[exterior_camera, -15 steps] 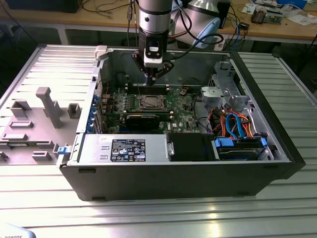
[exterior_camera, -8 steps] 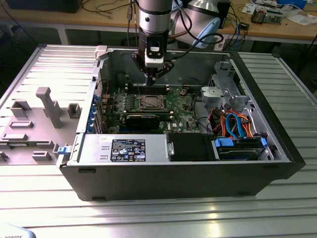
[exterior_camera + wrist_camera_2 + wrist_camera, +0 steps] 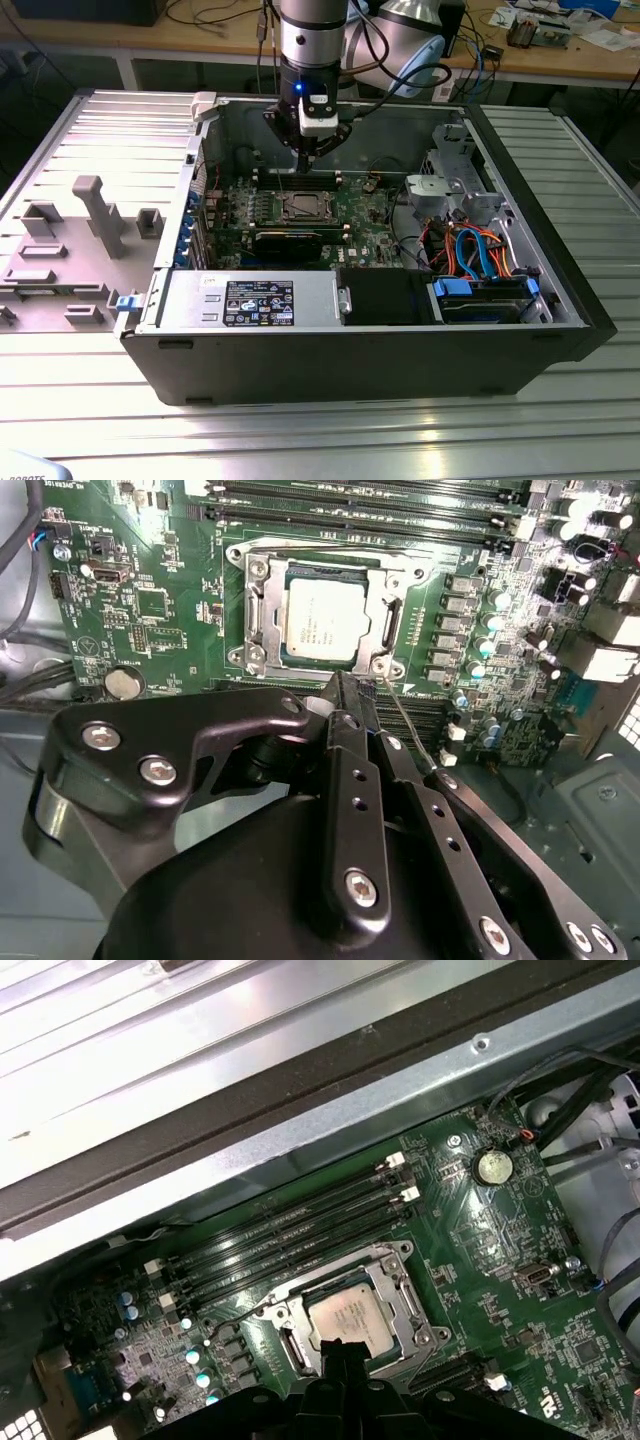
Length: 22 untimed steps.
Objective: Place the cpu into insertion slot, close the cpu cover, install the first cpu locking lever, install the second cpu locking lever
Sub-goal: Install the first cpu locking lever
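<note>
Motherboard (image 3: 240, 205) lay green across the floor of the open computer case (image 3: 400, 360), with the insertion slot (image 3: 257, 568) near its middle. The cpu (image 3: 320, 620) sat flat in that slot. Its silvery-grey top showed through the square window of the cpu cover (image 3: 385, 615), which lay down over the chip's edges. In the exterior view the arm stood upright over the slot, and the gripper (image 3: 348, 685) hung above it. Its two black fingers (image 3: 352, 780) were drawn together until the tips met. In the second wrist view a thin wire locking lever (image 3: 405, 720) ran from the slot's corner just beside those tips. It slanted away from the rim over a bank of black memory slots (image 3: 425, 708), on the side of the slot where the blue-capped capacitors (image 3: 478, 645) stood in a row.
</note>
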Each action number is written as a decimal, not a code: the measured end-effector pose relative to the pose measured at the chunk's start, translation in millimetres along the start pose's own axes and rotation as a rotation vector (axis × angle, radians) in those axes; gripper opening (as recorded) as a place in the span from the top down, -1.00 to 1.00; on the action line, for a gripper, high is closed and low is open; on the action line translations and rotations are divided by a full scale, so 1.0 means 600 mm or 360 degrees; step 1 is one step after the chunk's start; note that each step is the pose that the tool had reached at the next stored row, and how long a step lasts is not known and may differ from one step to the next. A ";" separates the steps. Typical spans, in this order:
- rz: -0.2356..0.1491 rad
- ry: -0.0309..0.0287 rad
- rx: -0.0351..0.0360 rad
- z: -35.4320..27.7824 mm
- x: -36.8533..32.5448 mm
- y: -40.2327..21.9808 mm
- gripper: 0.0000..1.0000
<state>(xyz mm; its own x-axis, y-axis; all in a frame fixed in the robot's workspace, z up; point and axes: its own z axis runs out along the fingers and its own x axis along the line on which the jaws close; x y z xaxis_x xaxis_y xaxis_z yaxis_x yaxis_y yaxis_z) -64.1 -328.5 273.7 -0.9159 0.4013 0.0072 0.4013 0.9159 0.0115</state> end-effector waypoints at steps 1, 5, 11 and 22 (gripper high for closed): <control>-0.0001 0.00000 0.0000 0.000 0.000 0.000 0.79; -0.0004 0.00001 0.0000 0.000 0.000 0.000 0.79; -0.0026 -0.00017 0.0000 0.000 0.002 0.000 0.79; -0.0182 -0.00045 0.0007 0.005 0.003 -0.001 0.79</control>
<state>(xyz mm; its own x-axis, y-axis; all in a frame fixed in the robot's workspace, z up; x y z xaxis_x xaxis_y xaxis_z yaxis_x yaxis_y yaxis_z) -66.1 -328.2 270.7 -0.9557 0.2942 0.0032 0.2942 0.9557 0.0079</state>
